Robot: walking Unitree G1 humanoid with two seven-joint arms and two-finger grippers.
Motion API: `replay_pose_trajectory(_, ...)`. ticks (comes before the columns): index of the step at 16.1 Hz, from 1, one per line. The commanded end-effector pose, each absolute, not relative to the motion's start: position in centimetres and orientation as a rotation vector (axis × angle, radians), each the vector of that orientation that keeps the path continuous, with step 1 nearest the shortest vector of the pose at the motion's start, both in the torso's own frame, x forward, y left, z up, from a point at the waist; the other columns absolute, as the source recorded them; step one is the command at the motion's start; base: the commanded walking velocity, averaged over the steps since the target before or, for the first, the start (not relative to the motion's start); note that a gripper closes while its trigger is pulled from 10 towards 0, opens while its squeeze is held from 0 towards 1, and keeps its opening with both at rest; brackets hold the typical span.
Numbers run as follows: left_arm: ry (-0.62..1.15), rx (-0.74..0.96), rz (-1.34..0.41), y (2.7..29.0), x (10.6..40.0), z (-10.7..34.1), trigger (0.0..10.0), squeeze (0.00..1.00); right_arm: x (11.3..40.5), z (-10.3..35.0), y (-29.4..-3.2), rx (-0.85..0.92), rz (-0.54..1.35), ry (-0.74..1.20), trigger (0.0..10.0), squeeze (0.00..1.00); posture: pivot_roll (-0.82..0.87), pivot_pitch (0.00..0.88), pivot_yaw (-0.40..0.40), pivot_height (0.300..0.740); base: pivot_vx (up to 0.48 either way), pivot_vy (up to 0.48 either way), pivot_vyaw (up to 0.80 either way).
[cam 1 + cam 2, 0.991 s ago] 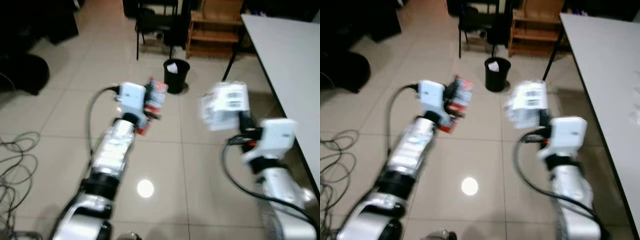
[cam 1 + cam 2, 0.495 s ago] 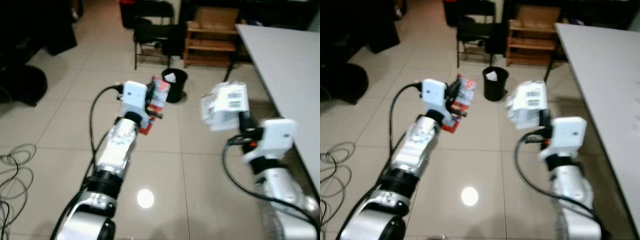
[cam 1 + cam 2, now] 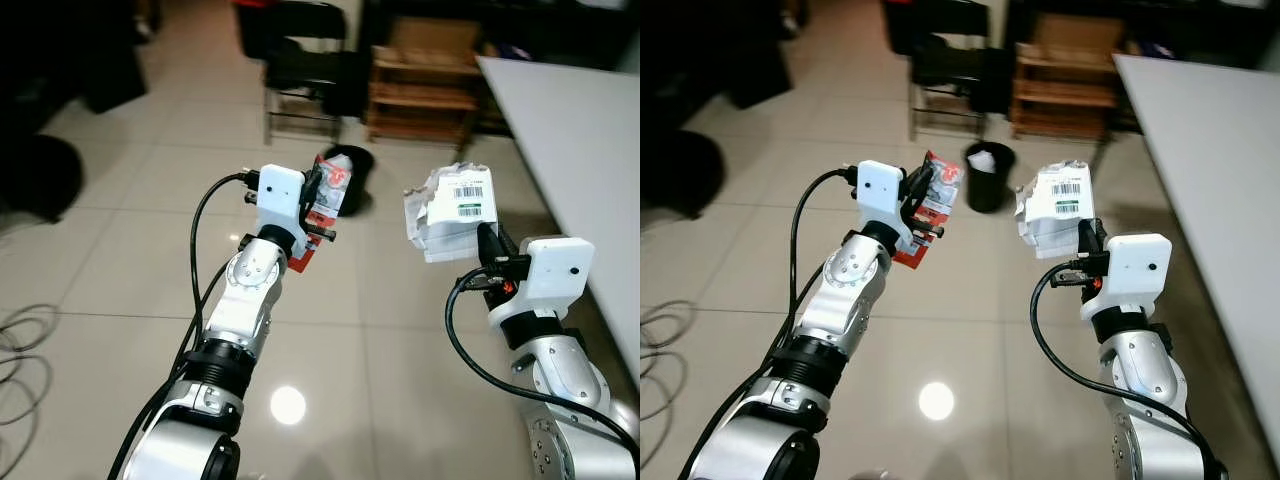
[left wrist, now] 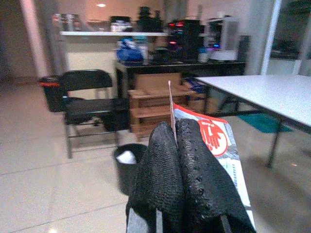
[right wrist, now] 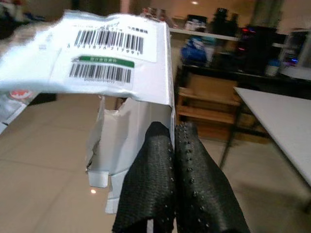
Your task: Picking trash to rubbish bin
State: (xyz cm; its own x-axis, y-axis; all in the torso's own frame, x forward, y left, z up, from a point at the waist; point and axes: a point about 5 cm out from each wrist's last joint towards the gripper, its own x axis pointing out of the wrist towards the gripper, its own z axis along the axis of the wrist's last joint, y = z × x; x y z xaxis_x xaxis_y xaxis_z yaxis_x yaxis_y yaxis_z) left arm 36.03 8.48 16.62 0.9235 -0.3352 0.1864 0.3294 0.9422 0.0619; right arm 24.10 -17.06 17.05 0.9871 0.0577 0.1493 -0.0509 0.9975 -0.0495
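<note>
My left gripper [image 3: 922, 200] is shut on a red and white snack wrapper [image 3: 930, 205], held up in front of me; in the left wrist view the black fingers [image 4: 177, 170] pinch the wrapper [image 4: 214, 145]. My right gripper [image 3: 1083, 240] is shut on a torn white carton with barcodes [image 3: 1055, 205], also seen as the carton [image 5: 116, 73] above the fingers [image 5: 170, 184]. A small black rubbish bin [image 3: 986, 175] stands on the tiled floor ahead, with white paper inside; the bin [image 4: 127, 165] lies beyond the left fingers.
A white table [image 3: 1210, 150] runs along the right side. A black folding chair [image 3: 945, 70] and a wooden shelf unit [image 3: 1060, 70] stand behind the bin. Loose cables [image 3: 655, 350] lie on the floor at the left. Dark furniture [image 3: 680, 170] sits at far left.
The camera view has shifted and sharpened as I moved closer to the bin. Both grippers still hold their trash at about the same height.
</note>
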Motion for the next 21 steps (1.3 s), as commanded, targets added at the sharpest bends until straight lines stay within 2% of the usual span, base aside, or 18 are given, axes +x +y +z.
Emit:
replay_pose_trajectory(1,-0.197,0.027,-0.332,8.86,36.17,16.67,10.0,0.0,24.11,17.45,-16.79,-0.049,0.066,-0.165,10.0,0.0,0.09,0.084,-0.034,0.74,0.461,0.0,0.0)
replay_pose_trajectory(12,-0.194,0.022,-0.336,8.76,36.22,16.56,10.0,0.0,24.11,17.45,-17.08,-0.04,0.05,-0.16,10.0,0.0,0.08,0.082,-0.032,0.74,0.461,0.0,0.0)
replay_pose_trajectory(16,-0.194,0.02,-0.342,8.55,36.31,16.65,10.0,0.0,24.19,17.36,-17.0,-0.037,0.054,-0.152,10.0,0.0,0.08,0.076,-0.029,0.74,0.451,0.0,-0.7)
replay_pose_trajectory(21,-0.192,0.02,-0.343,8.59,36.34,16.58,10.0,0.0,24.23,17.32,-16.84,-0.034,0.06,-0.154,10.0,0.0,0.08,0.076,-0.027,0.74,0.451,0.0,0.0)
